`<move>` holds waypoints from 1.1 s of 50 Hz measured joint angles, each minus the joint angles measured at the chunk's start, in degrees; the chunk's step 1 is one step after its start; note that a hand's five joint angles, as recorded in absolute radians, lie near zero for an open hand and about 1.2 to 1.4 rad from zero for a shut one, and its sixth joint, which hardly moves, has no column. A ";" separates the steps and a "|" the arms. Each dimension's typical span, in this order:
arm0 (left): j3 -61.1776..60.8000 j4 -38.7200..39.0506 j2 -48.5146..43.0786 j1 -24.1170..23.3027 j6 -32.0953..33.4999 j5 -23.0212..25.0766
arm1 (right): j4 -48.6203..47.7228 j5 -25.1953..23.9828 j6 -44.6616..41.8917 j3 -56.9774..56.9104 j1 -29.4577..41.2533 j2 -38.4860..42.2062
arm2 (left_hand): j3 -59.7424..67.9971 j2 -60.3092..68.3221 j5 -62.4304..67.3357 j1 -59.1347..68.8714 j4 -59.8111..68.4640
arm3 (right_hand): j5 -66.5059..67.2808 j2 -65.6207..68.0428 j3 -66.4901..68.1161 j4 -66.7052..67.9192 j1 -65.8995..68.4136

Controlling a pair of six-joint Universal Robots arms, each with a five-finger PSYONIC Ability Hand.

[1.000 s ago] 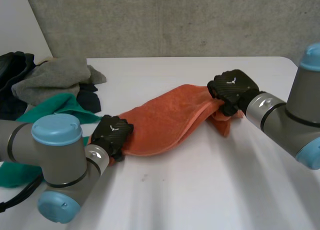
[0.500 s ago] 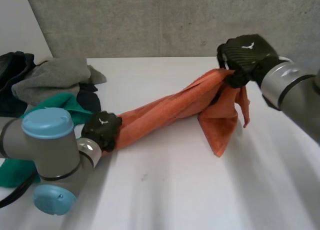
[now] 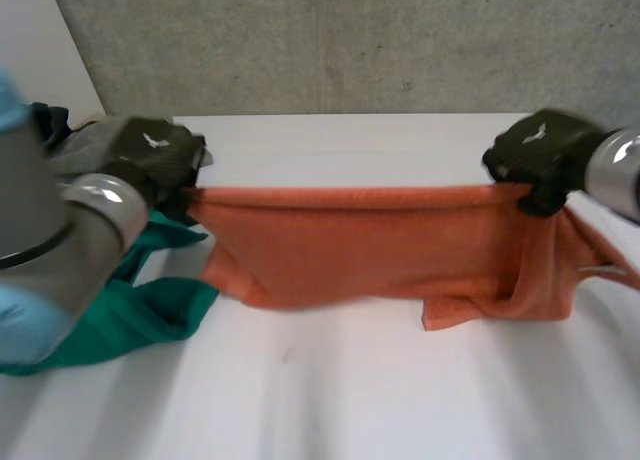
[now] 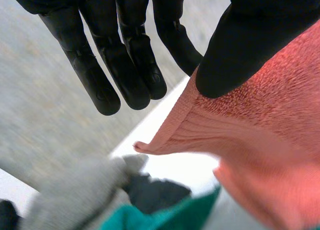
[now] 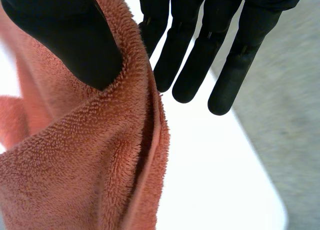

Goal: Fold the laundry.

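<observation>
An orange towel (image 3: 370, 240) hangs stretched wide above the white table (image 3: 350, 400), its top edge taut between both hands. My left hand (image 3: 155, 160) holds the towel's upper left corner; in the left wrist view the thumb (image 4: 250, 40) pinches the towel (image 4: 260, 140) while the fingers (image 4: 125, 55) stay straight. My right hand (image 3: 540, 155) holds the top edge, with towel hanging past it to the right; in the right wrist view its thumb (image 5: 65, 30) presses into the towel (image 5: 75, 165) beside straight fingers (image 5: 200, 55). The towel's lower edge sags onto the table, with a folded flap at the right.
A green cloth (image 3: 130, 310) lies at the table's left, under my left arm. Behind it sits a pile with a grey garment (image 4: 75, 190) and a dark one (image 4: 155, 192). A concrete wall stands behind the table's far edge.
Both hands have lifted and moved apart, pulling the bunched, twisted towel out into a flat hanging sheet. The left hand closed on its corner and rose toward the laundry pile.
</observation>
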 measured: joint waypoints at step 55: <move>-4.05 26.38 -18.19 -4.91 -16.34 -0.58 | -42.66 0.98 11.03 14.50 8.69 -0.58 | -56.32 -56.79 -54.21 -53.50 -57.09 | 0.81 0.00 0.01 0.08 0.00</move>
